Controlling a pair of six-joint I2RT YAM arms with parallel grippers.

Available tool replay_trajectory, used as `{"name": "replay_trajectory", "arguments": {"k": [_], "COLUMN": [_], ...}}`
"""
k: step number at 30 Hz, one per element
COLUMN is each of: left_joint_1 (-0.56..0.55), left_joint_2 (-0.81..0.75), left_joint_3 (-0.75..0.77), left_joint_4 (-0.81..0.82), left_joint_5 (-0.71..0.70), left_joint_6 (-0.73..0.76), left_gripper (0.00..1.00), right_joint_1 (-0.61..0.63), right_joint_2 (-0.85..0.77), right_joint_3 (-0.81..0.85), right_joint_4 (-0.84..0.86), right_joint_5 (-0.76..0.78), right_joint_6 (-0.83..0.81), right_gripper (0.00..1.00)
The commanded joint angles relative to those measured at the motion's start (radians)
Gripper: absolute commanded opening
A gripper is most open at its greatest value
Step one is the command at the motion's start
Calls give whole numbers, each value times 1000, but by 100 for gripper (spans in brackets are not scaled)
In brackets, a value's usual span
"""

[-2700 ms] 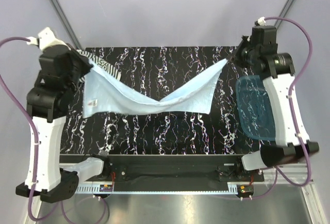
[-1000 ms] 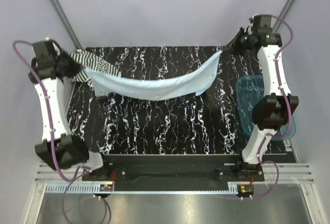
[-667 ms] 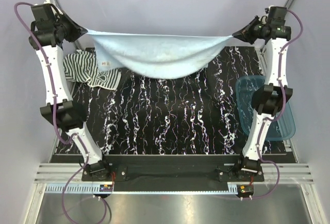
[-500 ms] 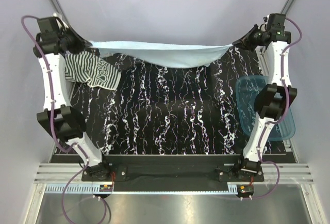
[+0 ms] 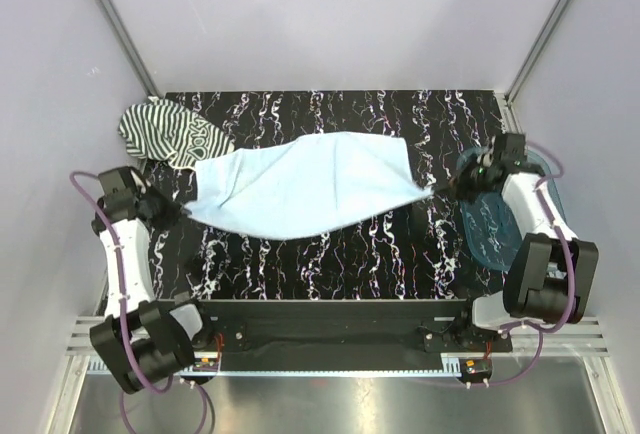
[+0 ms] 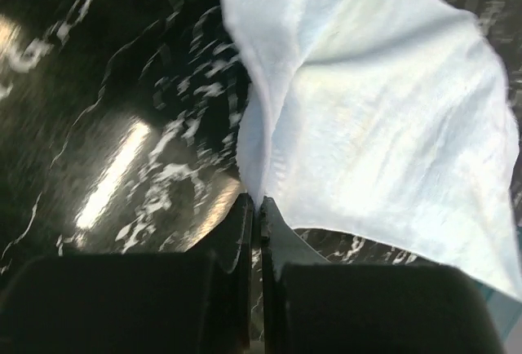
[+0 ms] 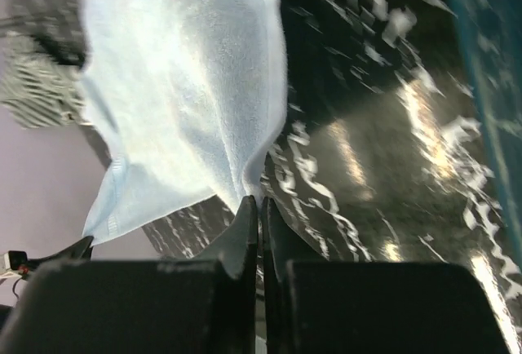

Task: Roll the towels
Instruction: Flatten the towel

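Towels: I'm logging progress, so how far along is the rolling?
Nothing is rolled yet. In hand: the pale blue towel is stretched out over the table, left gripper and right gripper shut on opposite ends. Remaining: rolling it, then the striped towel, bunched at the far left corner.

1 towel (image 5: 305, 182) lies across the desk's (image 5: 330, 264) middle. The 2nd towel (image 5: 165, 134) sits at its far-left corner, the tray (image 5: 485, 234) at the right edge.

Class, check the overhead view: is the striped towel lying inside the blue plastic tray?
No, the striped towel lies bunched at the far left corner, while the blue tray sits apart at the right edge.
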Motion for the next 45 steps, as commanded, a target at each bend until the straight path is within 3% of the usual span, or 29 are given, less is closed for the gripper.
{"name": "replay_trajectory", "arguments": {"k": [1, 9, 16, 23, 27, 35, 45], "left_joint_1": [66, 143, 143, 144, 143, 141, 131], "left_joint_2": [33, 42, 38, 71, 84, 154, 137], "left_joint_3": [-114, -161, -171, -162, -159, -165, -165], "left_joint_4": [63, 31, 5, 8, 9, 51, 51], "left_joint_5": [24, 80, 81, 51, 43, 66, 71], "left_joint_6": [-18, -35, -42, -39, -30, -24, -24], "left_gripper": [0, 0, 1, 1, 3, 4, 4], "right_joint_1": [4, 4, -5, -16, -27, -59, -62], "right_joint_2": [-16, -103, -236, -258, -340, -384, -339], "right_joint_3": [-169, -411, -384, -362, -331, -338, -399], "right_joint_4": [92, 158, 25, -6, -90, -116, -46], "right_joint_5": [68, 68, 284, 321, 480, 554, 439], "right_joint_6": [23, 133, 126, 130, 113, 139, 110], "right_gripper": [0, 0, 0, 0, 0, 0, 0]}}
